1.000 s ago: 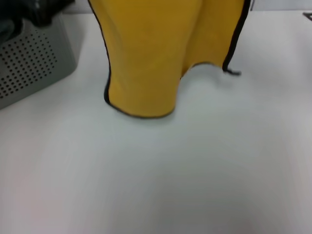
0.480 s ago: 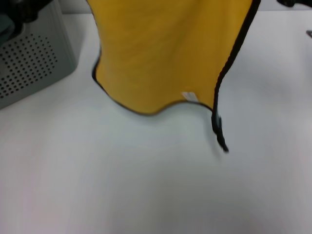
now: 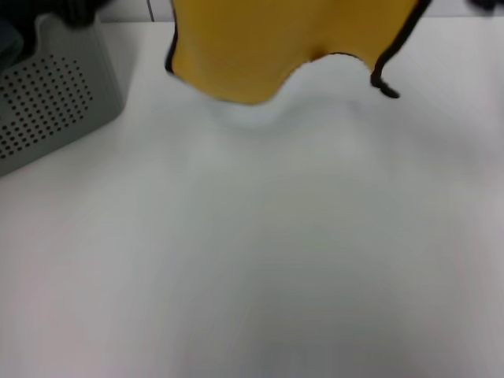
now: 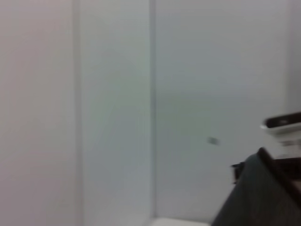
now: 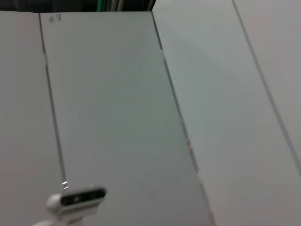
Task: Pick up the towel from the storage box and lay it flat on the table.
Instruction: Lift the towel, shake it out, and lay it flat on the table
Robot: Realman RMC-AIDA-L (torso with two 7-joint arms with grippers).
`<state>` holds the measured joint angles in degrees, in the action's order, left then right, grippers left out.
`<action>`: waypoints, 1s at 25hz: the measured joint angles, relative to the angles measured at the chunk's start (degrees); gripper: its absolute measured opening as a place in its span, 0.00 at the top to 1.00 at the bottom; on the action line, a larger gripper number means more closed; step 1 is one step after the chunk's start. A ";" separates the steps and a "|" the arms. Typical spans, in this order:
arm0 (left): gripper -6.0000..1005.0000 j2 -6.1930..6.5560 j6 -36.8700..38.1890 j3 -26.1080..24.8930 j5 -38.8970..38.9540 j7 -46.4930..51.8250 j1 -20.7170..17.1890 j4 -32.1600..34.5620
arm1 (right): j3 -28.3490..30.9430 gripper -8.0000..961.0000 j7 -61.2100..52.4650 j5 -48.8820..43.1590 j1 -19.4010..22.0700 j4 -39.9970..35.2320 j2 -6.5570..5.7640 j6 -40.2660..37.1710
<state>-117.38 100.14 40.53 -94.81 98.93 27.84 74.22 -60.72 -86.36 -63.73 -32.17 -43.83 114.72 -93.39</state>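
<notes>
Mustard towel [image 3: 260, 47] being held hanging above white table [image 3: 260, 252], lower edge clear of it, storage box [image 3: 55, 98] sitting far left, both grippers out of view, grip state undeterminable

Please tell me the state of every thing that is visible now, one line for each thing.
towel: out of the box, hanging in the air above the table's far part, lower edge wavy, not laid flat.
storage box: upright on the table at the robot's left, inside not visible.
table: bare where visible, towel not yet on it.
</notes>
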 joint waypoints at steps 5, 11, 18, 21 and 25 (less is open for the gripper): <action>0.97 2.31 11.14 0.68 -0.10 -0.68 -1.82 -0.26 | -2.92 0.99 -2.80 0.00 1.94 2.95 0.95 -6.94; 0.97 4.28 15.95 1.15 5.25 3.03 -4.94 3.63 | -3.24 0.99 -10.54 4.22 3.78 -2.00 1.10 -11.13; 0.97 0.66 11.91 1.45 -14.23 3.61 -3.33 -0.93 | -16.90 0.99 -6.75 -4.23 -0.99 14.85 1.53 3.63; 0.97 -1.10 4.97 2.34 -23.59 1.70 -1.25 -6.95 | -19.83 0.99 -3.38 -2.51 -2.63 19.02 1.52 9.65; 0.97 -1.72 -2.29 2.91 -29.68 1.93 -0.15 -9.98 | -19.96 0.99 -2.85 -2.45 -3.20 17.37 1.32 15.72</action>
<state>-119.09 97.85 43.44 -124.49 100.86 27.68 64.25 -80.68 -89.21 -66.19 -35.36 -26.46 116.04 -77.67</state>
